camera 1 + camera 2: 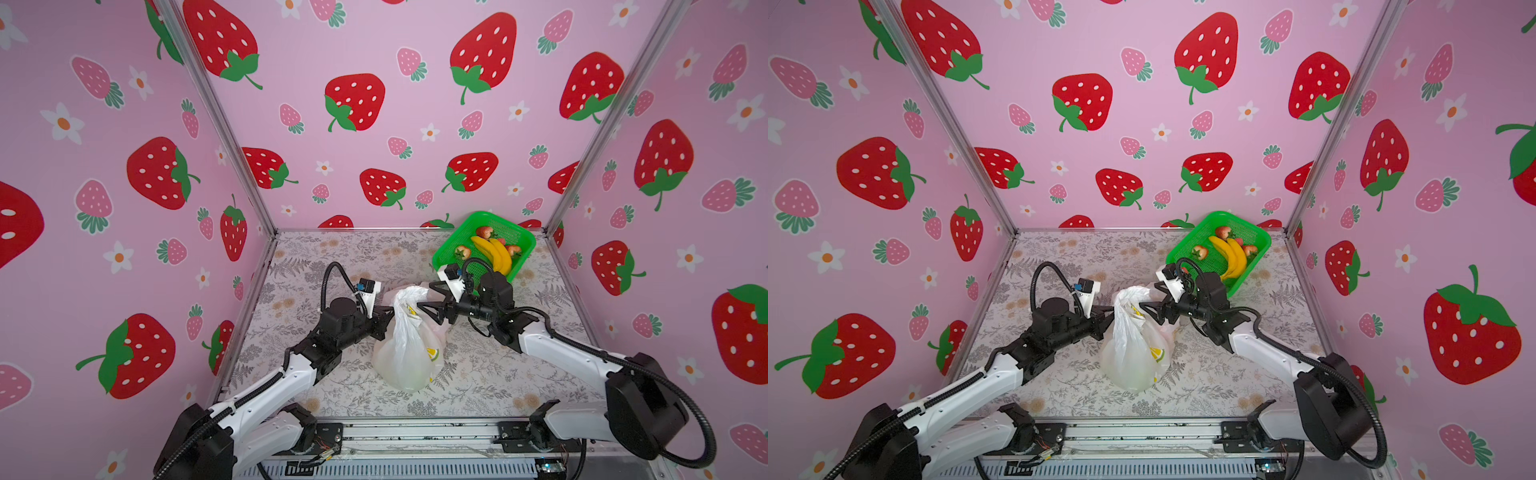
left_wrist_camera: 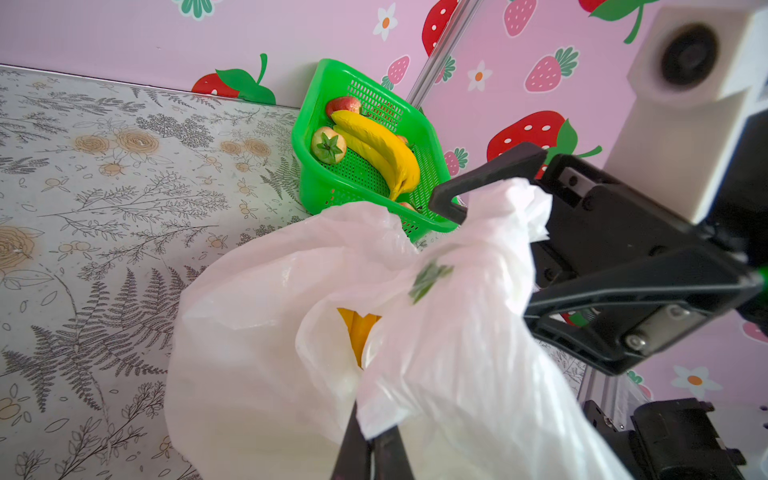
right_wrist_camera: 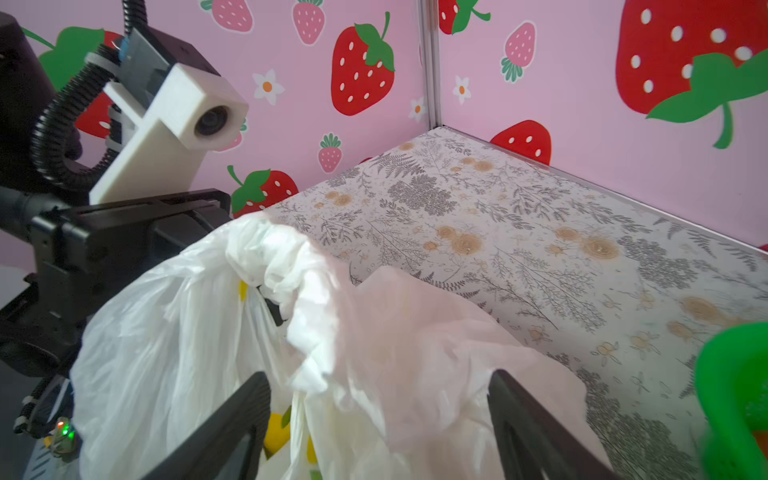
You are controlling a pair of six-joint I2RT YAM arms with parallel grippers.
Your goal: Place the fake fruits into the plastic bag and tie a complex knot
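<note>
The white plastic bag (image 1: pixel 409 345) stands mid-table in both top views, its top gathered into a twisted bunch (image 1: pixel 409 293); whether that bunch is a knot I cannot tell. My left gripper (image 1: pixel 390 311) is shut on the bag's film from the left, fingers (image 2: pixel 353 449) pinched together. A yellow-orange fruit (image 2: pixel 359 332) shows inside the bag. My right gripper (image 1: pixel 424 296) stands open at the bag's upper right. Its fingers (image 3: pixel 245 407) are wide apart with loose bag film (image 3: pixel 374 353) between them, unclamped. Bananas (image 1: pixel 494 253) and strawberries (image 1: pixel 484 231) lie in the basket.
The green mesh basket (image 1: pixel 523 237) sits at the back right corner, just behind the right wrist. Pink strawberry-print walls close in the table on three sides. The floral tabletop (image 1: pixel 332 257) lies behind and left of the bag.
</note>
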